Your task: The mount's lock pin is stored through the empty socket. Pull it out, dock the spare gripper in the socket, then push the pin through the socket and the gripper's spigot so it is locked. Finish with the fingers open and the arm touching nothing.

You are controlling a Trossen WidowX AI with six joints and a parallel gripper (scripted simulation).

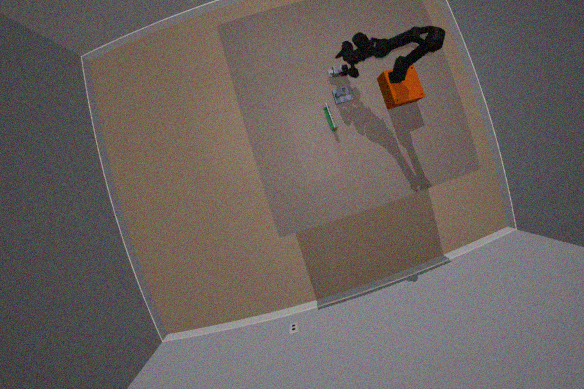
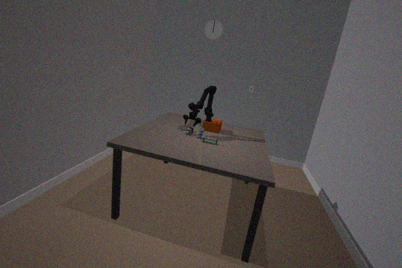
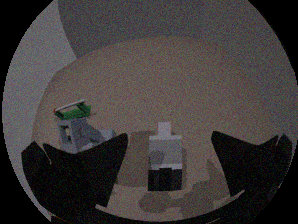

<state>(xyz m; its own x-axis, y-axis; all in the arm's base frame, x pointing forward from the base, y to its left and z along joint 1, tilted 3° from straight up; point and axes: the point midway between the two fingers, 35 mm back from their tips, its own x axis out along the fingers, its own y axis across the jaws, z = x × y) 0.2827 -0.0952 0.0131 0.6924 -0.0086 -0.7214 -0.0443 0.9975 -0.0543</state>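
Note:
The spare gripper (image 1: 336, 71) (image 2: 188, 131) (image 3: 165, 150), pale grey with a black end, lies on the table. My gripper (image 1: 345, 65) (image 2: 191, 124) (image 3: 172, 137) is open and empty above it; in the wrist view the spare gripper shows between the two fingers. The grey mount (image 1: 343, 95) (image 2: 200, 134) (image 3: 74, 136) stands beside the spare gripper, partly behind a finger in the wrist view. No pin is seen through its socket. The white lock pin (image 3: 70, 105) with a reddish end lies along the green rack (image 1: 330, 120) (image 2: 209, 142) (image 3: 75, 114), beyond the mount.
The arm's orange base block (image 1: 409, 87) (image 2: 213, 126) stands on the table (image 1: 300, 176) (image 2: 155, 145), with the black arm arching up from it. The mount and the green rack stand to the left in the wrist view. The arm's shadow falls across the table.

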